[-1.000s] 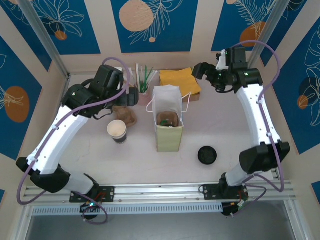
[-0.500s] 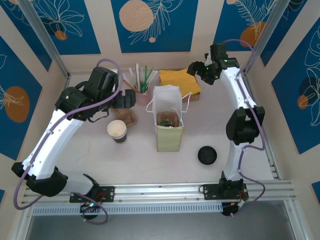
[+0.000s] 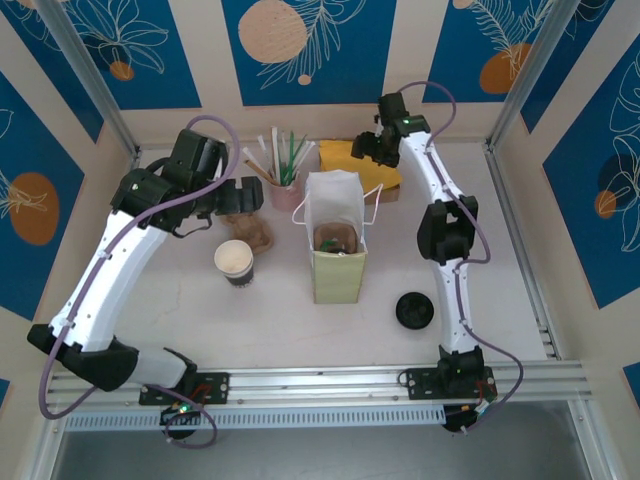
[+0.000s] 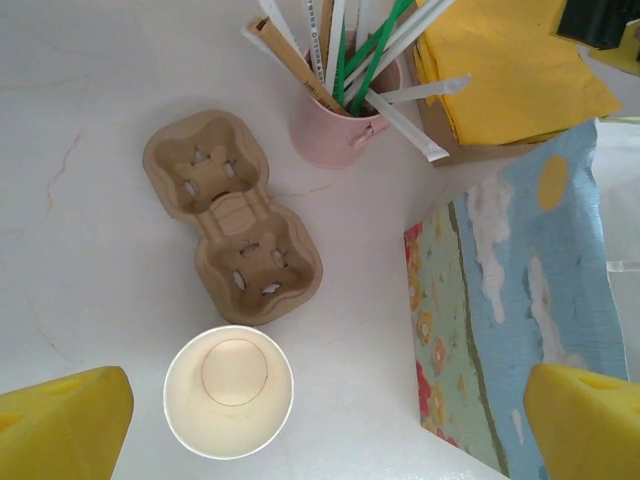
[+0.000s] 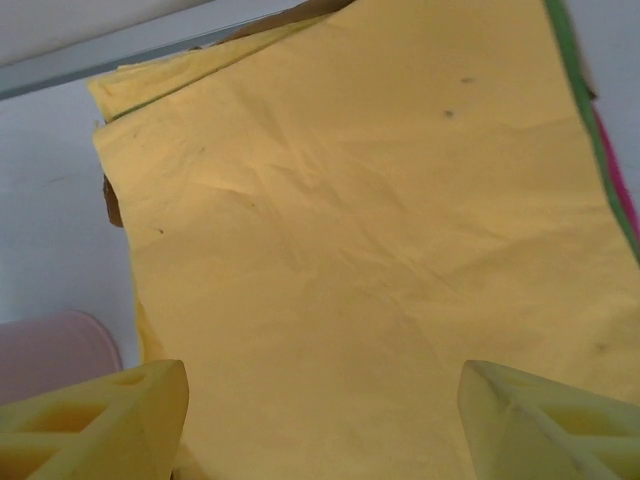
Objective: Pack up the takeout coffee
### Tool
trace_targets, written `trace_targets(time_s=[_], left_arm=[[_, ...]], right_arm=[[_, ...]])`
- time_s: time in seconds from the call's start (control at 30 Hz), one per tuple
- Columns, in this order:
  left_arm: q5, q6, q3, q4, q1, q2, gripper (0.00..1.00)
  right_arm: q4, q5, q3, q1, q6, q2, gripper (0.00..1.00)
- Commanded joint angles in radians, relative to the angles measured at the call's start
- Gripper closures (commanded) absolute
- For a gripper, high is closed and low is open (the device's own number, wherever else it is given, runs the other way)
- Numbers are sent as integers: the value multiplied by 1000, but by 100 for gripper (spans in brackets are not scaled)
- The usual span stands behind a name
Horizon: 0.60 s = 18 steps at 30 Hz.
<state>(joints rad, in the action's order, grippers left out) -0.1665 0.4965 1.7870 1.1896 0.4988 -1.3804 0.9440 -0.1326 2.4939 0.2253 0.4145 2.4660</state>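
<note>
A: Left wrist cam: L claw [image 4: 320, 440] is wide open, nothing in it. Yellow pads [image 4: 60, 425] sit at the btm corners. Coffee cup [image 4: 228, 392] is on the table betw them, upright, uncapped, looks empty inside.

B: So the cup's not picked up?

A: Nope. It sits on the table [image 4: 90, 150], just beside the pulp cup carrier [image 4: 232, 230]. Black lid [image 3: 414, 310] lies well apart, on the other side of the paper bag [image 3: 337, 275], near the R arm's base.

B: R claw?

A: R claw [image 5: 320, 420] is open too, pads apart, gripping nothing. It hangs right over the yellow napkins [image 5: 350, 230] at the back. Touching or not, can't tell. Pink straw cup [image 5: 50, 350] is just beside them.

B: Progress, then?

A: Early, IMO. Bag stands open w/ something brown in it, but the cup isn't lidded, isn't in the carrier and isn't in the bag. All the coffee steps are left, as far as I can judge.

B: Arm poses?

A: Top cam: L arm [image 3: 110, 270] reaches fwd and bends inward, wrist pointing down above carrier and cup. R arm [image 3: 445, 230] is stretched nearly straight to the back edge, wrist tipped down at the napkins, well away from lid and cup.
</note>
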Motion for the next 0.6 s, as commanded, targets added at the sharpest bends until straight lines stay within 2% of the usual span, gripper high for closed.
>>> trace_targets(time_s=[0.0,0.43,0.57], left_arm=[[62,-9,3,-3,-26,-13,0],[73,-30,37,31,-33,-58,0],[76,-30,41,32,-34,-65,0]], right_arm=[[28,-54,82,17,-38,66,28],[-55,-129,138,37,-44,179,27],[-65,-157,139,47,-66,188,23]])
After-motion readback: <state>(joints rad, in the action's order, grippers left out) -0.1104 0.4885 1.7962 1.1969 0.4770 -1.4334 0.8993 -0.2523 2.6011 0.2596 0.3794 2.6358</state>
